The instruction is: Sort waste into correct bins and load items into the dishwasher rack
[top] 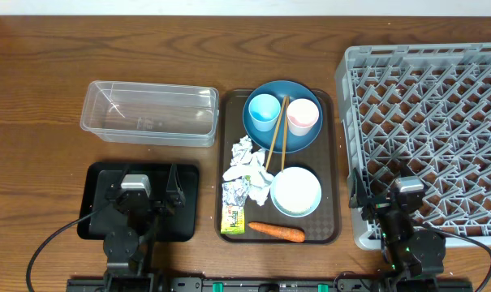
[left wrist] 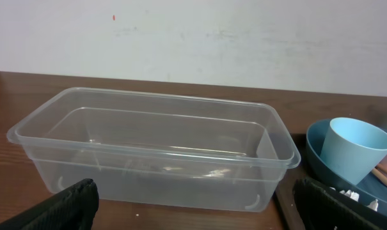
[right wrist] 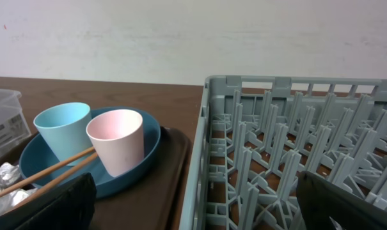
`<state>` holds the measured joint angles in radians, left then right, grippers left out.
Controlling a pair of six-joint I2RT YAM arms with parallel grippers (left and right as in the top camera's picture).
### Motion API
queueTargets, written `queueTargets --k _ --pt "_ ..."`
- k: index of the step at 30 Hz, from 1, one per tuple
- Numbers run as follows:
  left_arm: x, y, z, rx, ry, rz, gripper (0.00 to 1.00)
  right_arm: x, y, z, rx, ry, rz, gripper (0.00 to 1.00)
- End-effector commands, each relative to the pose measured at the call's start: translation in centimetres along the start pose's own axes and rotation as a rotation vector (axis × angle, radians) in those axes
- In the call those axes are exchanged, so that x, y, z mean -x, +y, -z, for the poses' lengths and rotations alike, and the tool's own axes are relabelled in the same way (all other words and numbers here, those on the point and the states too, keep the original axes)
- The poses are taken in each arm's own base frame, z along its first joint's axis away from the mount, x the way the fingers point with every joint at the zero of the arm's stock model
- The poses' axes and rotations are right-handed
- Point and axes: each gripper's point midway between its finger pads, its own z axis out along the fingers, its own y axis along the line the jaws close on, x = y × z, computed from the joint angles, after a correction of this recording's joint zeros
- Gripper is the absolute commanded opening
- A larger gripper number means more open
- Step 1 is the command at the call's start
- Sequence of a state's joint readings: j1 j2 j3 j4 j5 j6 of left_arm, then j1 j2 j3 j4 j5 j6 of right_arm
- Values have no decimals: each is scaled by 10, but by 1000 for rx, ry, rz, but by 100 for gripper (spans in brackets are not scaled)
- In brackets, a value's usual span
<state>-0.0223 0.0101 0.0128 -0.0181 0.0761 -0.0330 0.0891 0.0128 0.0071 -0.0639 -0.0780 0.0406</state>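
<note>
Grey plastic lattice: one dishwasher rack (top: 440,105) is filling the right of the overhead frame. Lying on the wooden desk (top: 50,49) are two bins: one clear tub (top: 148,112) at upper left, its long axis running left to right, and one black tray (top: 190,212) just below it. One brown serving tray (top: 328,219) is sitting at centre. It is carrying one dark blue plate (top: 302,139) at its top; on the plate two cups are standing upright, the light blue cup (top: 263,109) left, the pink cup (top: 303,116) right. Two wooden chopsticks (top: 276,134) are lying between the cups, pointing from the plate's top down and slightly left, past its lower rim. One light blue bowl (top: 296,191) is sitting mouth-up below the plate. A heap of crumpled white napkins (top: 245,170), too tangled for counting, is lying left of the bowl. One yellow-green wrapper (top: 233,217) is lying lengthwise top to bottom at the tray's lower left; its print is too small for reading. One carrot (top: 276,231) is lying left to right along the bottom edge. The left jaws are hovering over the black tray, the right jaws over the rack's lower left corner; both pairs are gaping wide, gripping nothing.
</note>
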Motion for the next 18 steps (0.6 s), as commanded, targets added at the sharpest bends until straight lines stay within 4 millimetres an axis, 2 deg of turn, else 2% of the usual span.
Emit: queueTargets --k 1,13,14,16,18 --pt "-14 -4 0 -30 48 8 100 -2 2 0 10 5 5 99" --pt "-14 -6 0 -40 48 9 100 -2 2 0 10 5 5 99" --pt "-14 -11 0 -67 50 27 100 -2 2 0 10 5 5 99" --pt "-14 -30 3 -174 69 169 100 -2 2 0 10 5 5 99" --pt "-12 -38 4 -219 80 276 100 -2 2 0 10 5 5 99"
